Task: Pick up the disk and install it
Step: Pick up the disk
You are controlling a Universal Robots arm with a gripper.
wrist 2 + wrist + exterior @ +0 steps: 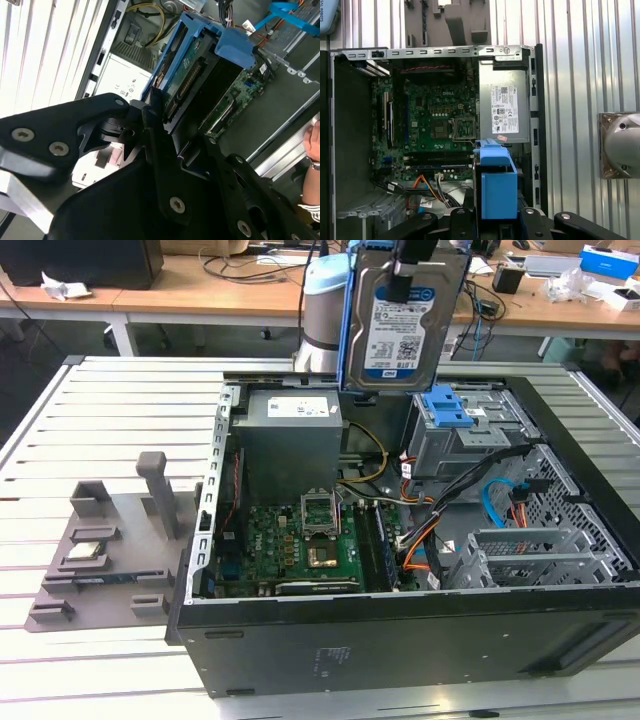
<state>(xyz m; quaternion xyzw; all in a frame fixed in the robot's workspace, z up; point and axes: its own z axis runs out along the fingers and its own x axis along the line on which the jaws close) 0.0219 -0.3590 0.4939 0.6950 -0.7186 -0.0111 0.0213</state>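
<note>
The disk (405, 325) hangs upright above the back of the open computer case (400, 640), its white-and-blue label facing the exterior camera and its blue rail frame around the edges. My gripper (405, 270) is shut on its upper end, one black finger lying over the label side. In the second wrist view the black fingers (155, 125) clamp the disk (187, 75) edge-on, above the case interior. The first wrist view has the disk's blue frame (495, 192) rising from my gripper (495, 227), over the power supply's near edge.
Inside the case lie the grey power supply (290, 440), the green motherboard (300, 540) and a metal drive cage with a blue latch (450, 410). A grey fixture tray (110, 550) sits on the slatted table to the exterior view's left. A person's hand (312, 145) rests beside the case.
</note>
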